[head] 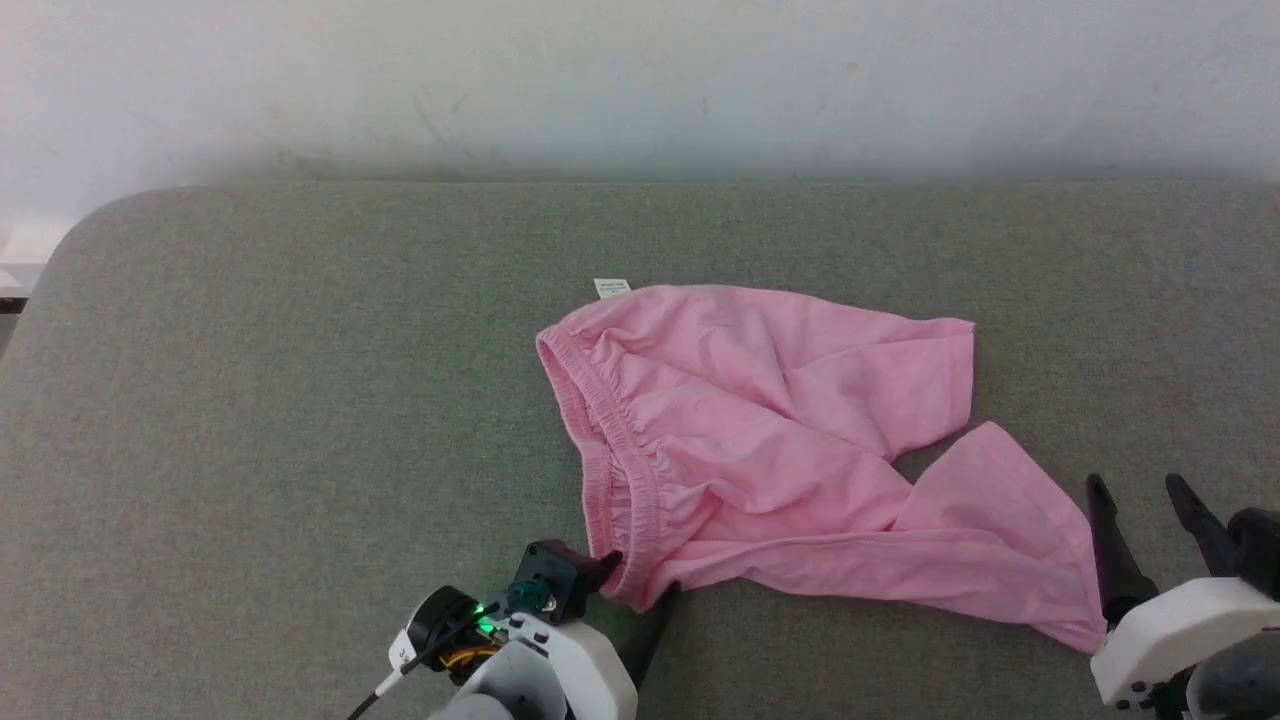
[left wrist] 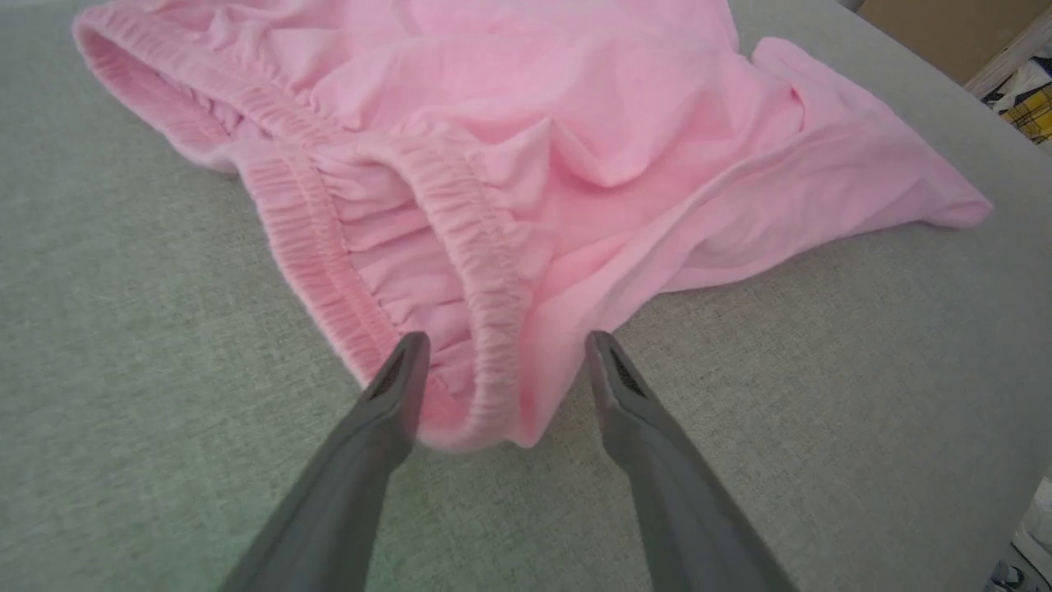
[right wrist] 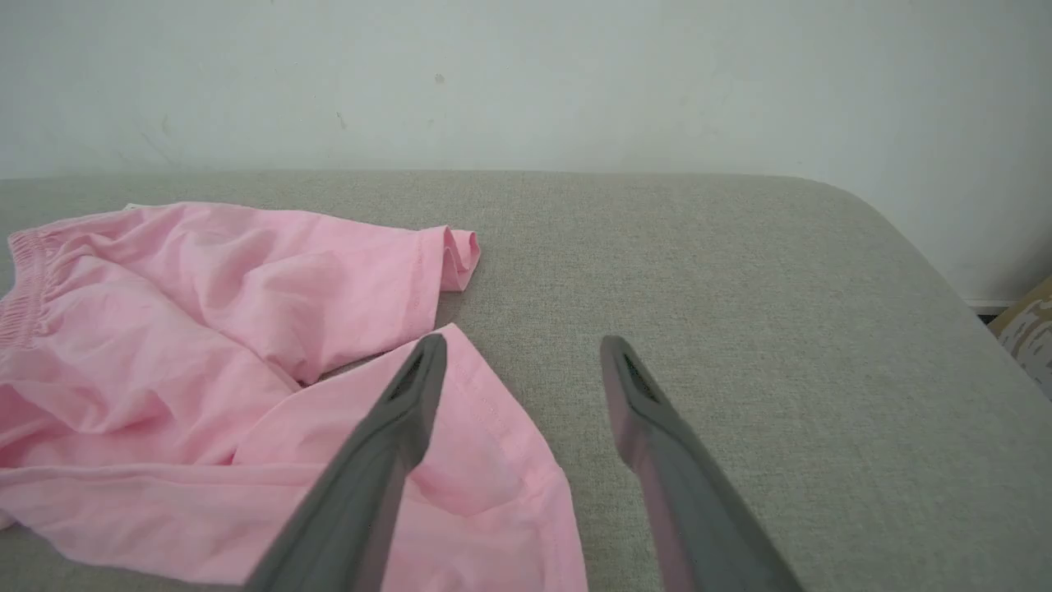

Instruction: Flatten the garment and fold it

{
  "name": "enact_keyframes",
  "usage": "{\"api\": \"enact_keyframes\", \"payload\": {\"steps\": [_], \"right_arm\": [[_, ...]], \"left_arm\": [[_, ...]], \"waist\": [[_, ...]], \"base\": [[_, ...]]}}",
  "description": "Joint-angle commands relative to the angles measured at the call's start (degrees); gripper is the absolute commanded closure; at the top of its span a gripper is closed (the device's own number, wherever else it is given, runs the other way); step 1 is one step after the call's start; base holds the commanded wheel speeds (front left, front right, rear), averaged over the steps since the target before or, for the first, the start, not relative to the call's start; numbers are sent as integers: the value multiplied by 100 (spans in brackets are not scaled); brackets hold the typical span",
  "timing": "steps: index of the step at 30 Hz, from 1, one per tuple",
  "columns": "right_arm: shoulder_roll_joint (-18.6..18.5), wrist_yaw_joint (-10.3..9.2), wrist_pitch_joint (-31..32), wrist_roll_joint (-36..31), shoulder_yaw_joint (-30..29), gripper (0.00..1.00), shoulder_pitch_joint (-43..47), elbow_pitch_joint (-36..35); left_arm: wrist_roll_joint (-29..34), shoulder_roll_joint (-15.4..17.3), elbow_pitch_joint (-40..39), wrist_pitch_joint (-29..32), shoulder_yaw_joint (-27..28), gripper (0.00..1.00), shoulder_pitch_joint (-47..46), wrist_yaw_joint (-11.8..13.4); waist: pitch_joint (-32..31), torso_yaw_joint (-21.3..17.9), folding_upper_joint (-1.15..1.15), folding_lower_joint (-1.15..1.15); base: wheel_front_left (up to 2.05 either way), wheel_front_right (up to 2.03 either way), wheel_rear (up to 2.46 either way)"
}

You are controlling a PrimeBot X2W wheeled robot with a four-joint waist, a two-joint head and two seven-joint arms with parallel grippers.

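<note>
The garment point(head: 760, 440) lay rumpled on the grey tabletop point(head: 250, 400), a gripper at each end.
The left gripper point(head: 643, 578) had its jaws spread wide astride the near corner of the waistband point(left wrist: 485, 247), gripping nothing; the right gripper point(head: 1135, 485) stood with jaws apart and empty at the near leg point(right wrist: 493, 460).

The shorts point(head: 760, 430) are soft, matt pink cloth, creased, with a puckered, ribbed waistband point(left wrist: 312, 238) and a small white label point(head: 611, 287). The counter point(head: 250, 400) is covered in grey, coarse-woven matt fabric. The left hand point(left wrist: 505, 345) and right hand point(right wrist: 522, 349) have smooth, dull dark fingers point(right wrist: 362, 485). The right arm's wrist housing point(head: 1170, 620) is smooth white plastic. The wall point(head: 640, 80) is matt and scuffed.
</note>
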Motion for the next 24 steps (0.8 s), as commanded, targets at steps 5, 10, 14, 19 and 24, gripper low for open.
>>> {"api": "enact_keyframes", "payload": {"steps": [5,10,14,19,24], "right_arm": [[32,-5,-34,-20,-36,0,-98,89],[11,-5,69,-41,-76,0,-17,227],[-4,-5,237,-75,-60,0,108,352],[7,-5,700,-99,31,0,338,490],[1,-5,1203,-2,214,0,559,489]], "left_arm": [[-304,21,108,-67,1,100,-173,-38],[-490,89,-41,-376,183,100,-105,-4],[-623,196,-298,-667,444,100,158,172],[-835,321,-548,-924,837,100,623,482],[-1036,362,-464,-719,962,100,1102,688]], "waist": [[59,-23,0,-1],[-56,127,0,-1],[-234,293,0,-1],[-472,490,0,-1],[-641,661,0,-1]], "base": [[0,0,0],[0,0,0],[0,0,0],[0,0,0],[0,0,0]]}}
